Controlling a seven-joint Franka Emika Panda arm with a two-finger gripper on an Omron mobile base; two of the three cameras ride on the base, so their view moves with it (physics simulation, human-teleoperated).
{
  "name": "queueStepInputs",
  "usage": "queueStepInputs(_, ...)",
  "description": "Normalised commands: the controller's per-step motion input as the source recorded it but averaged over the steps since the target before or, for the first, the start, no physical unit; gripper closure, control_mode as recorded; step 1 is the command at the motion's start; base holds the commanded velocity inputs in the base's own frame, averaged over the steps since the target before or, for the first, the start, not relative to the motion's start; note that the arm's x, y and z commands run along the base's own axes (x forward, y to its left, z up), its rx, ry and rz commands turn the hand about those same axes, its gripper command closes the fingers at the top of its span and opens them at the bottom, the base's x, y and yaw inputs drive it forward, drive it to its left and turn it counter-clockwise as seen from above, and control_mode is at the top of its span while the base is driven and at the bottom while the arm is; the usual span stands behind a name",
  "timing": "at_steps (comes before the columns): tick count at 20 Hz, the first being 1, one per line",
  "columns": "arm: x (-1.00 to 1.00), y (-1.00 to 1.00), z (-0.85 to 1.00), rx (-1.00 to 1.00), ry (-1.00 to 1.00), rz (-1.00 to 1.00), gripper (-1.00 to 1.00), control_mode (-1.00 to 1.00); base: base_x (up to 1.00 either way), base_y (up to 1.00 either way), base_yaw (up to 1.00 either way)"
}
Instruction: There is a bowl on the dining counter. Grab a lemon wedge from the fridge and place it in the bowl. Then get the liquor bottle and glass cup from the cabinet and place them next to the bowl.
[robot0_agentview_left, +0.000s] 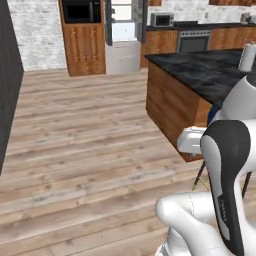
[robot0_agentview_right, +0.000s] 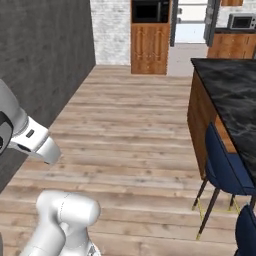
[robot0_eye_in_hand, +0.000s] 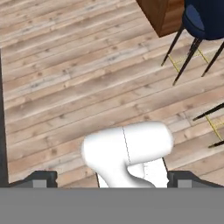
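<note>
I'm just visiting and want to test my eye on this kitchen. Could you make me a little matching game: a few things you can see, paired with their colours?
Things:
1. dining counter top
2. chair
3. floor
4. fridge

Colours:
A. navy blue
B. light grey
C. glossy black with thin white veins
D. pale wooden planks

Pairs: 1-C, 2-A, 3-D, 4-B
</note>
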Motion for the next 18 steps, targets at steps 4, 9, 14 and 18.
queueStepInputs(4, 0.00, 0.00, 0.00, 0.00, 0.00, 0.00, -1.00, 1.00, 1.00, 0.40, -0.05)
queueStepInputs(9, 0.00, 0.00, 0.00, 0.00, 0.00, 0.00, -1.00, 1.00, 1.00, 0.44, -0.01)
queueStepInputs(14, 0.00, 0.00, 0.00, 0.00, 0.00, 0.00, -1.00, 1.00, 1.00, 0.48, -0.01)
queueStepInputs(18, 0.00, 0.00, 0.00, 0.00, 0.00, 0.00, -1.00, 1.00, 1.00, 0.46, -0.02)
